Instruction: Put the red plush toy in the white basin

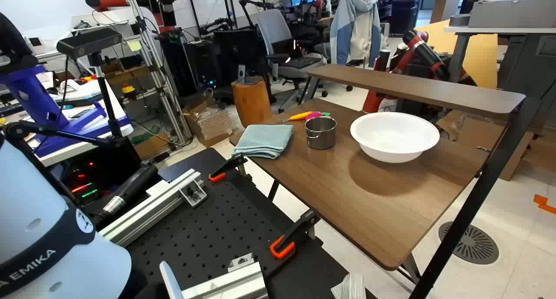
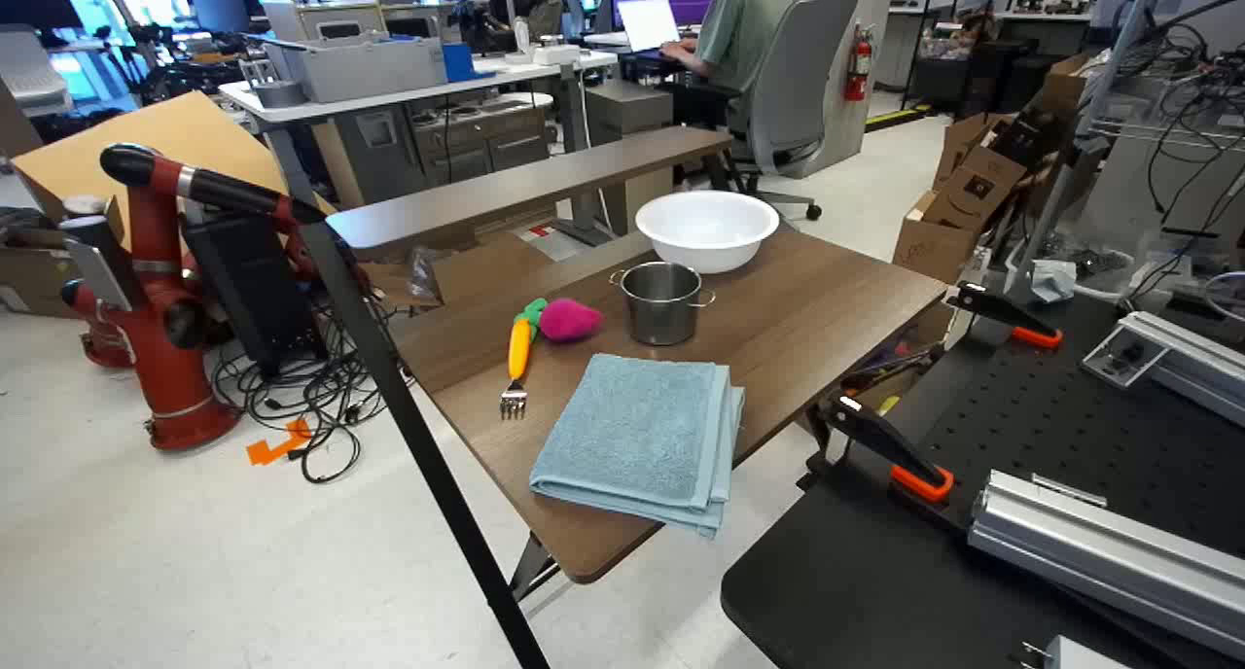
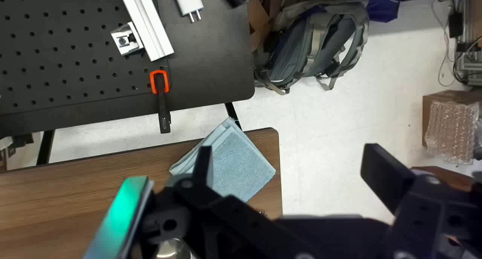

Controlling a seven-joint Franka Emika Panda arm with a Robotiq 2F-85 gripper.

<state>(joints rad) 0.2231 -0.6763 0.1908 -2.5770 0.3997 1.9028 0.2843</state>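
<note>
1. We find the gripper (image 3: 293, 170) spread wide, grasping nothing, presumably readied for a pick.
2. We locate the toy (image 2: 570, 320) lying on the table (image 2: 807, 309), near the pot (image 2: 663, 307), not yet in the basin (image 2: 708, 227).
3. The basin stands upright, mouth uppermost, we judge to receive it.

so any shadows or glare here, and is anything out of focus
In an exterior view, the white basin casts a soft shadow on the brown table; in an exterior view, the raised shelf shows pale glare at one end; in the wrist view, the hand looks blurred up close, the blue towel crisper.
</note>
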